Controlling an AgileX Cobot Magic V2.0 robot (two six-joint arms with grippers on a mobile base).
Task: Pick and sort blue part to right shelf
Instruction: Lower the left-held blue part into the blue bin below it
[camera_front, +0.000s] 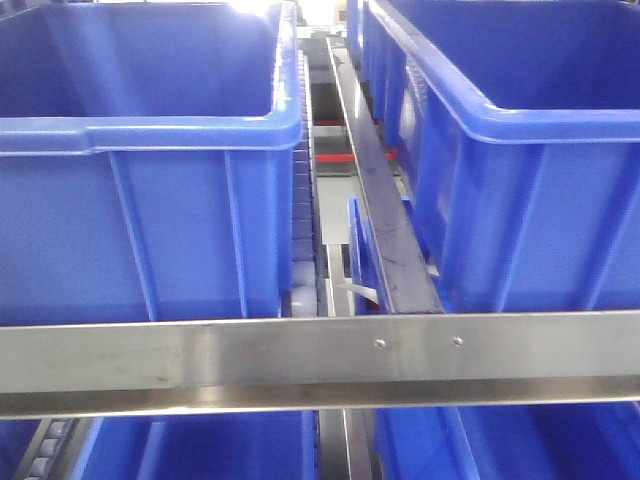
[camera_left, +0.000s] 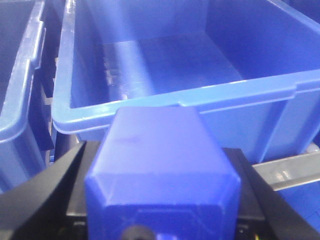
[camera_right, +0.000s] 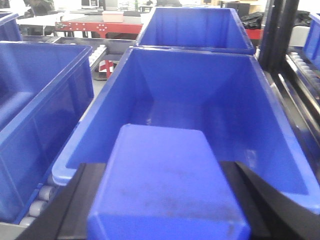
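Left gripper (camera_left: 161, 200) clamps a blue part (camera_left: 160, 145) between black fingers (camera_left: 45, 195), their tips cut off below. The part covers some of the near rim of a bin (camera_left: 280, 115) on the right shelf (camera_left: 292, 171), whose open interior lies just beyond. Right gripper (camera_right: 165, 212) grips a second blue part (camera_right: 165, 170) at the near rim of a deep bin (camera_right: 280, 150), rollers (camera_right: 42, 194) showing beside it. Front view alone shows the steel front rail (camera_front: 300, 350) whole, two bins (camera_front: 140, 230) and a divider (camera_front: 385, 220) between.

right shelf (camera_front: 385, 215) | steel front rail (camera_front: 320, 360) | 2 blue bins (camera_front: 150, 200) on roller tracks (camera_front: 302, 250)
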